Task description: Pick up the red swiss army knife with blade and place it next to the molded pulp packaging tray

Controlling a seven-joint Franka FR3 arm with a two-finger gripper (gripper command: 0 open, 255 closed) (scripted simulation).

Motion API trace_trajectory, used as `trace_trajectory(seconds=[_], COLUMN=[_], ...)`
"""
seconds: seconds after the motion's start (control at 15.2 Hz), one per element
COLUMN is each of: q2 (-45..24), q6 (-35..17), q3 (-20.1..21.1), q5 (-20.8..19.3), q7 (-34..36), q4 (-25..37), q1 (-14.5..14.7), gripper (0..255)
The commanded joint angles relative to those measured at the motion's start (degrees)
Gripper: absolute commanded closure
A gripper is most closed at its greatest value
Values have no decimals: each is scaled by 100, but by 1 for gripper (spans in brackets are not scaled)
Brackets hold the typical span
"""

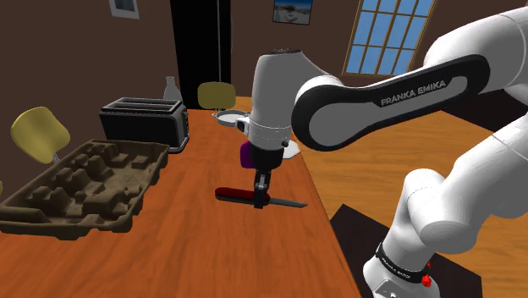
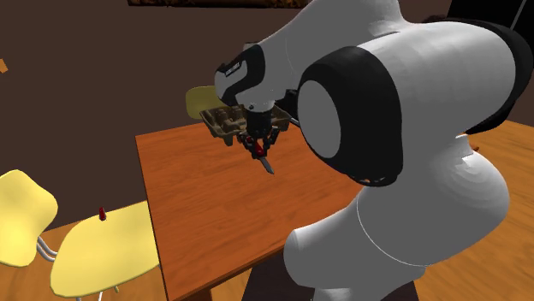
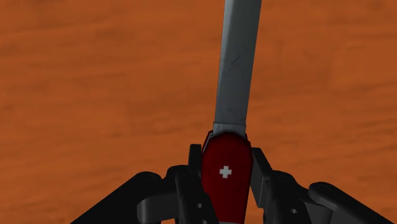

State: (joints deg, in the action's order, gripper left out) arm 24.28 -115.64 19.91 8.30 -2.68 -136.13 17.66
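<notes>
Gripper (image 1: 261, 196) at frame centre, jaws clamped across knife (image 1: 230, 194) handle beside blade root, likely for balanced carry; tray (image 1: 85, 182) waiting at left.

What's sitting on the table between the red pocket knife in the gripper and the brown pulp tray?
Nothing visible: bare wooden tabletop lies between the red-handled knife with grey blade and the brown molded pulp tray.
</notes>
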Motion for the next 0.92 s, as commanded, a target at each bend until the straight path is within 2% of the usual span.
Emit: trace_trajectory(seconds=[0.0,0.33,0.86], q2=[35,97,-1485], q6=[148,498,405], q3=[-16,-59,-244], q5=[-4,-20,-560], q7=[0,-4,-295], q4=[111,398,1823], q1=[-1,-9,-431], gripper=[255,255,255])
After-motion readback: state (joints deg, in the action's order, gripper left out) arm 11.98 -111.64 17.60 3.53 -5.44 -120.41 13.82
